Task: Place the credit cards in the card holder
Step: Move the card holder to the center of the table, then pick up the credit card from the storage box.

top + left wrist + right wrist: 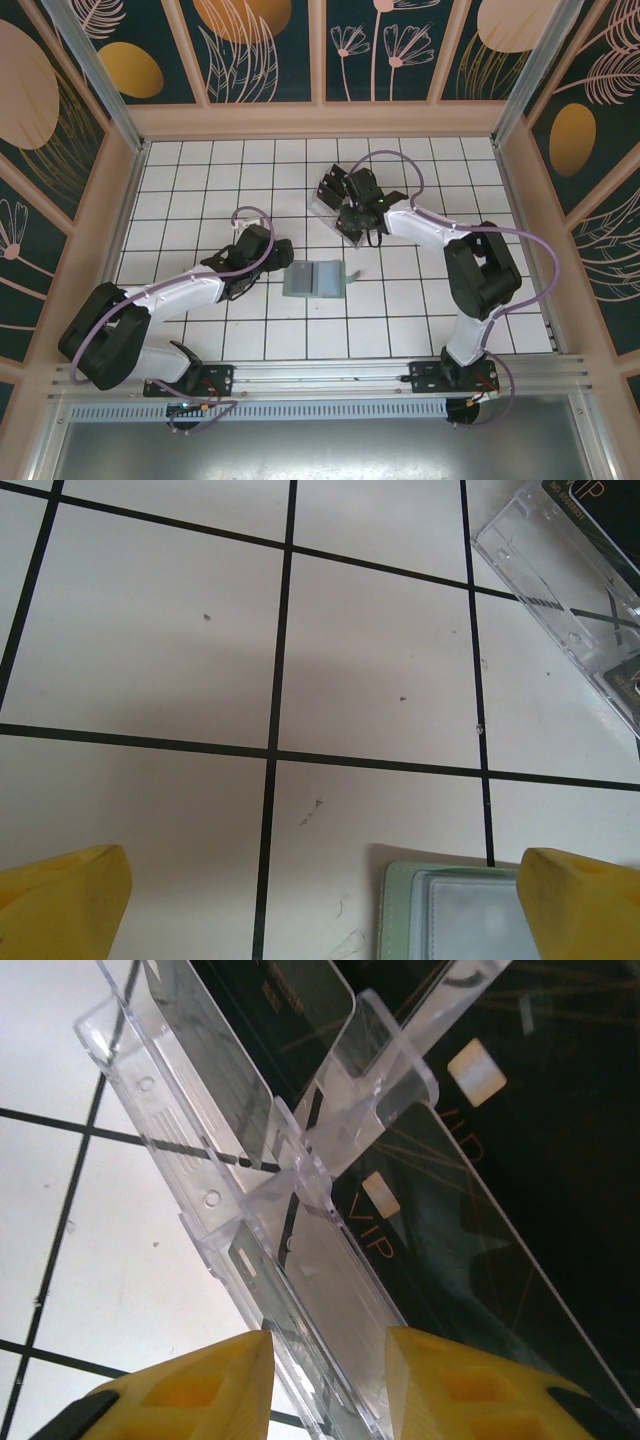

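Observation:
The sage-green card holder (315,279) lies open on the tiles, clear pockets up; its corner (455,915) shows between my left fingers. My left gripper (282,253) (325,910) hangs wide open just left of it, holding nothing. Black credit cards (470,1250) marked VIP stand in a clear slotted rack (335,205) (200,1150). My right gripper (358,222) (328,1380) is down at this rack. Its yellow fingers (190,1390) stand narrowed on either side of the rack's clear front wall. Whether they pinch a card or the plastic is unclear.
A corner of the clear rack (570,570) lies ahead and right of my left gripper. Wooden walls (320,120) fence the white tiled floor on three sides. Both arms' bases sit on the rail (320,378) at the near edge.

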